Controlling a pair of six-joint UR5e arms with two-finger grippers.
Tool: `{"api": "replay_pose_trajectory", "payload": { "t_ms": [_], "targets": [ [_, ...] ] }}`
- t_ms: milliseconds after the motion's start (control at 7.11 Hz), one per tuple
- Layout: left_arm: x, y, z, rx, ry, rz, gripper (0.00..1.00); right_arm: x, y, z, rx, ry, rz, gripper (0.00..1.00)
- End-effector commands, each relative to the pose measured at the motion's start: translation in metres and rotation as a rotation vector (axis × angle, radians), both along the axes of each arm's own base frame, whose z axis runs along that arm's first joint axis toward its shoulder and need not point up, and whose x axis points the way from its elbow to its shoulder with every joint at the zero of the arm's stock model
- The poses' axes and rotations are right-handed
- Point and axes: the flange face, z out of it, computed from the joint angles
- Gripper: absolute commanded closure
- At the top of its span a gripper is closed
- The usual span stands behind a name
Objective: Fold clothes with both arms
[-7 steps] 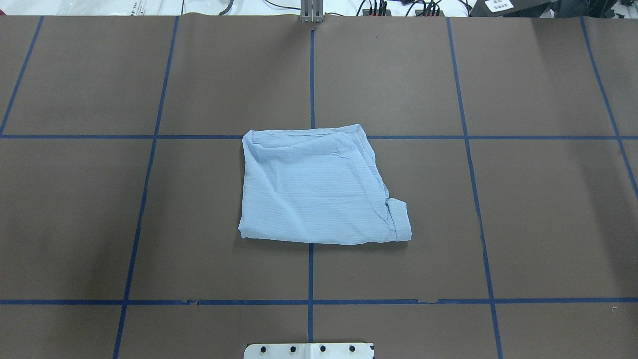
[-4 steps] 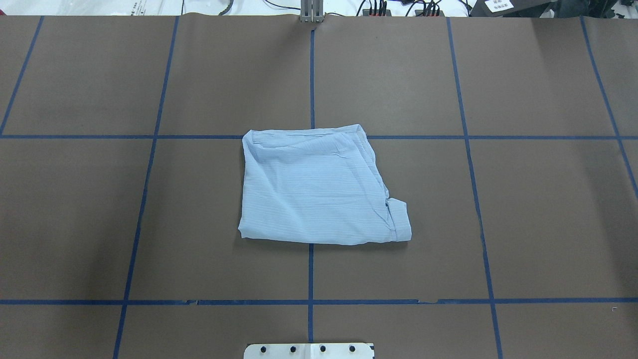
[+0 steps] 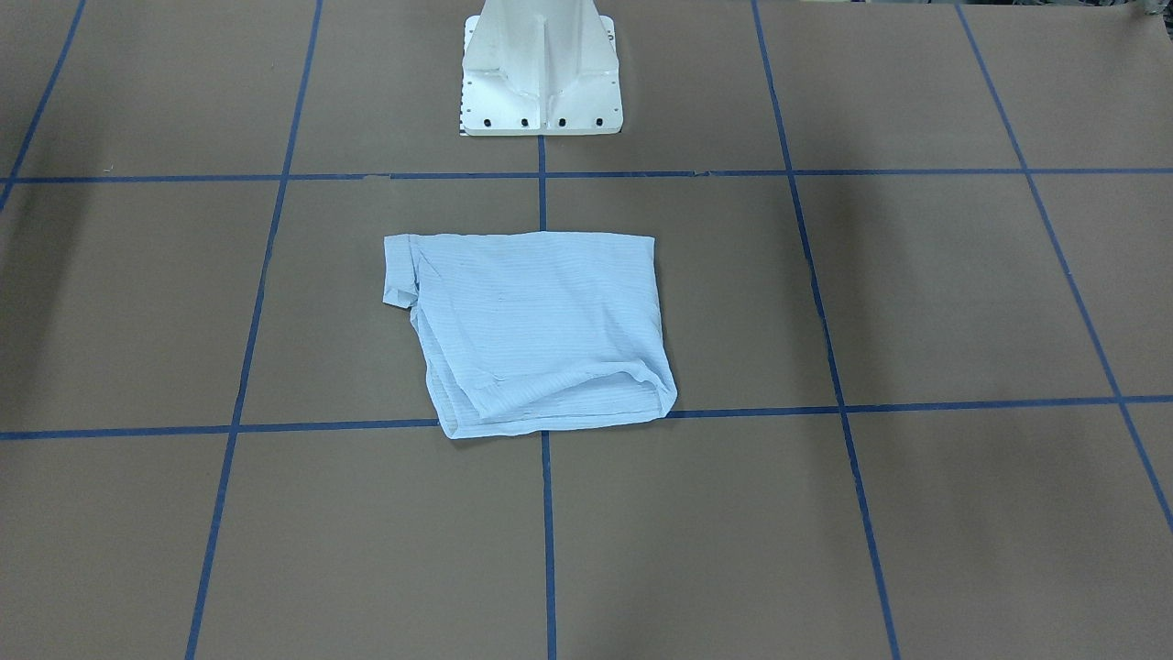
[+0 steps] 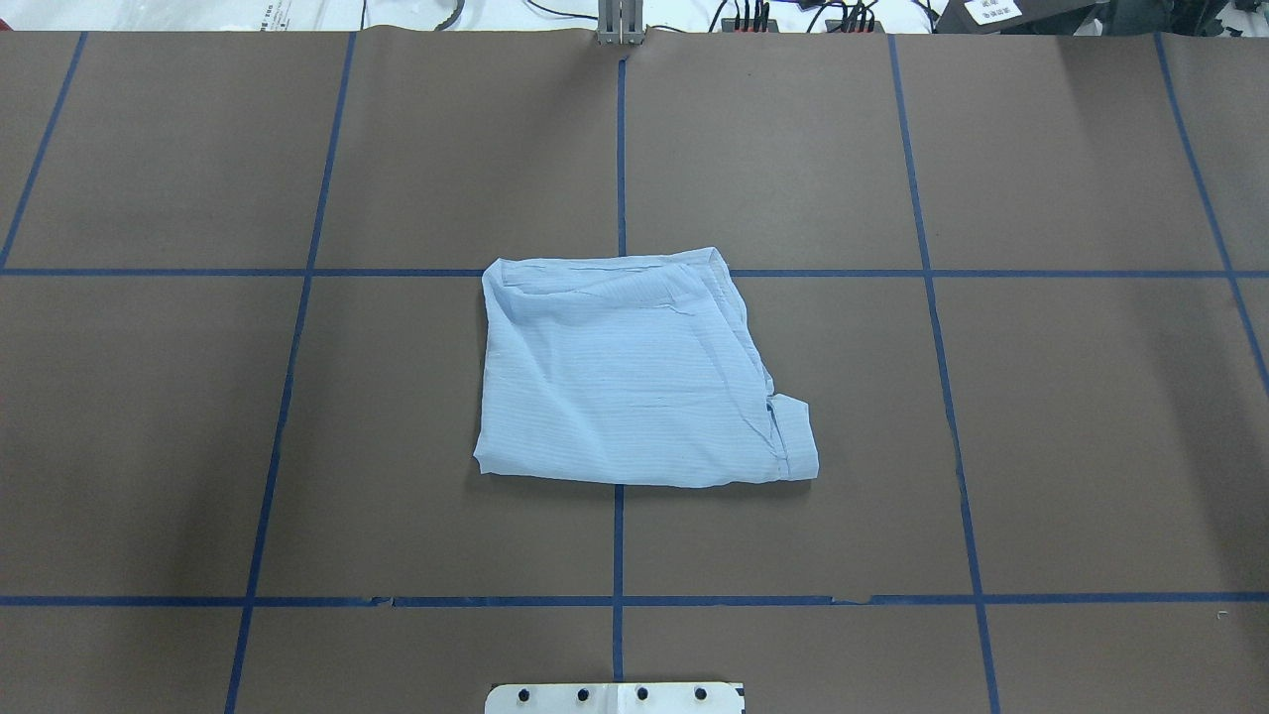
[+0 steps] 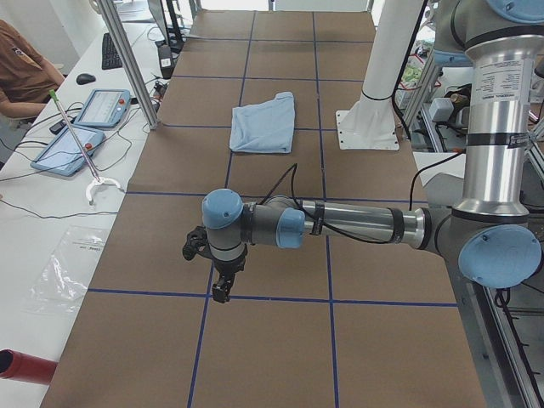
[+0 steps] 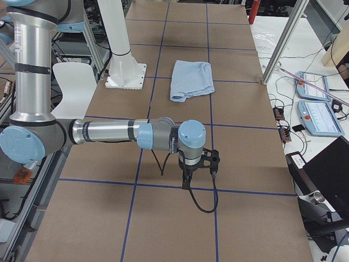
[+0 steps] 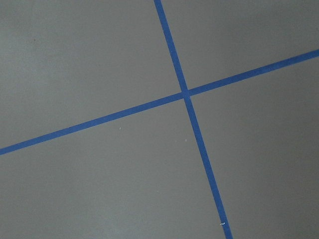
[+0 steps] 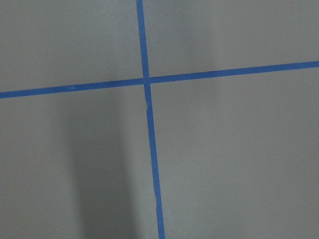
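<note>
The light blue striped shirt [image 4: 625,377] lies folded into a rough square at the table's middle, flat on the brown cover; it also shows in the front view [image 3: 541,321] and both side views [image 5: 263,123] [image 6: 191,79]. A small cuff flap sticks out at its near right corner. My left gripper [image 5: 219,285] hangs well above the table far to the left of the shirt. My right gripper [image 6: 187,180] hangs equally high far to the right of it. Both show only in the side views, so I cannot tell whether they are open or shut. Both wrist views show only table and tape.
The white pedestal base [image 3: 541,92] stands on the robot's side of the shirt. Blue tape lines [image 4: 620,149] grid the brown cover. An operator [image 5: 21,68] and tablets [image 5: 85,119] are beside the far edge; more tablets [image 6: 319,103] lie on the other end.
</note>
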Motion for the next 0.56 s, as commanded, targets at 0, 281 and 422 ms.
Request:
{"api": "replay_pose_trajectory", "payload": {
  "t_ms": [0, 281, 422],
  "targets": [
    [0.0007, -0.0004, 0.003, -0.005, 0.0, 0.002, 0.01, -0.0103, -0.0008, 0.0025, -0.007, -0.003, 0.006, 0.0],
    [0.0007, -0.0004, 0.003, -0.006, 0.0, 0.001, 0.01, -0.0115, -0.001, 0.0061, -0.01, 0.0, 0.003, 0.0],
    [0.0008, -0.0004, 0.0022, -0.006, 0.001, 0.0, 0.01, -0.0115, -0.001, 0.0061, -0.01, 0.0, 0.003, 0.0]
  ]
}}
